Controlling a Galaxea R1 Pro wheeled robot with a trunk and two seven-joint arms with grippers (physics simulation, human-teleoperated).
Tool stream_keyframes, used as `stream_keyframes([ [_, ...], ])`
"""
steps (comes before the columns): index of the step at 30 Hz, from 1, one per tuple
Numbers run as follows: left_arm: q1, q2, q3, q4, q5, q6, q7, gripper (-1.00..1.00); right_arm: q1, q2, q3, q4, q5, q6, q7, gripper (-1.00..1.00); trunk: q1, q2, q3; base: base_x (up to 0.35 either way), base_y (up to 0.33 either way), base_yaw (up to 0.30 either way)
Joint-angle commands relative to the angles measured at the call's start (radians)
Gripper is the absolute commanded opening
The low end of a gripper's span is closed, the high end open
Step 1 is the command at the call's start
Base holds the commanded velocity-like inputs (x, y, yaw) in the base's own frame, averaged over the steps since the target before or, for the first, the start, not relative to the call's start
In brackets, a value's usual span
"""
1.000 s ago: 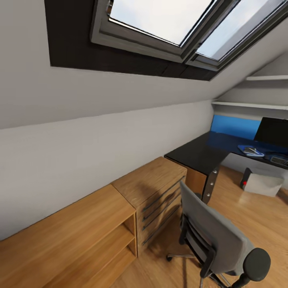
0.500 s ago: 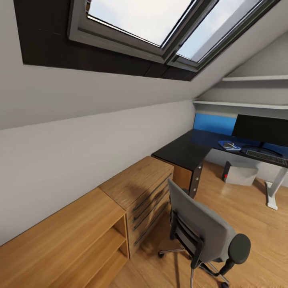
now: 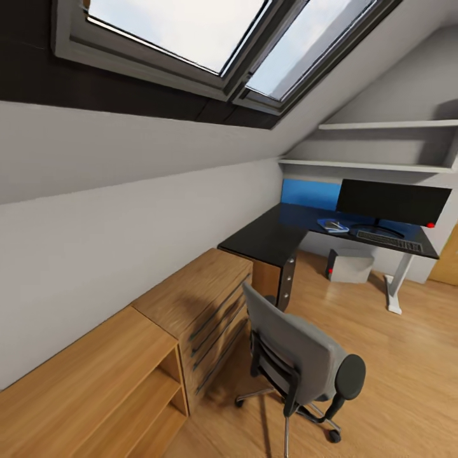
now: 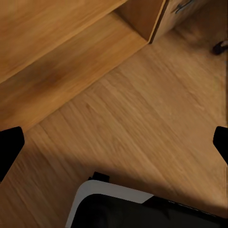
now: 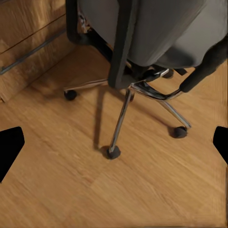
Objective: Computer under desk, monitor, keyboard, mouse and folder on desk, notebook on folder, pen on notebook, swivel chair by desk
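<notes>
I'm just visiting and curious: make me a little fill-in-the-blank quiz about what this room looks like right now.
1. The wide black monitor stands on the long black-topped ____.
2. The grey box-shaped computer sits on the floor ____ the desk.
3. The grey swivel chair stands on a light ____ floor.
4. The dark flat keyboard lies in front of the ____.

Missing words: desk; under; wood; monitor

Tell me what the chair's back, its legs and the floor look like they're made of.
The chair back looks like grey fabric, matte and soft-shaded. Its legs look like polished metal, with bright glints. The floor looks like light wood boards, with visible grain and plank seams.
</notes>
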Motion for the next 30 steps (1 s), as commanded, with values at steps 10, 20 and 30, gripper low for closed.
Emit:
stream_keyframes([
  [10, 0.000, 0.000, -0.005, -0.002, 0.004, -0.002, 0.005, 1.00, -0.001, 0.000, 0.008, 0.001, -0.001, -0.002, -0.005, 1.00, 0.001, -0.002, -0.002, 0.000, 0.000, -0.268],
  [20, 0.000, 0.000, -0.005, -0.002, 0.004, -0.002, 0.005, 1.00, -0.001, 0.000, 0.008, 0.001, -0.001, -0.002, -0.005, 1.00, 0.001, -0.002, -0.002, 0.000, 0.000, -0.268],
  [30, 0.000, 0.000, -0.005, -0.002, 0.004, -0.002, 0.005, 1.00, -0.001, 0.000, 0.008, 0.001, -0.001, -0.002, -0.005, 1.00, 0.001, -0.002, -0.002, 0.000, 0.000, -0.268],
])
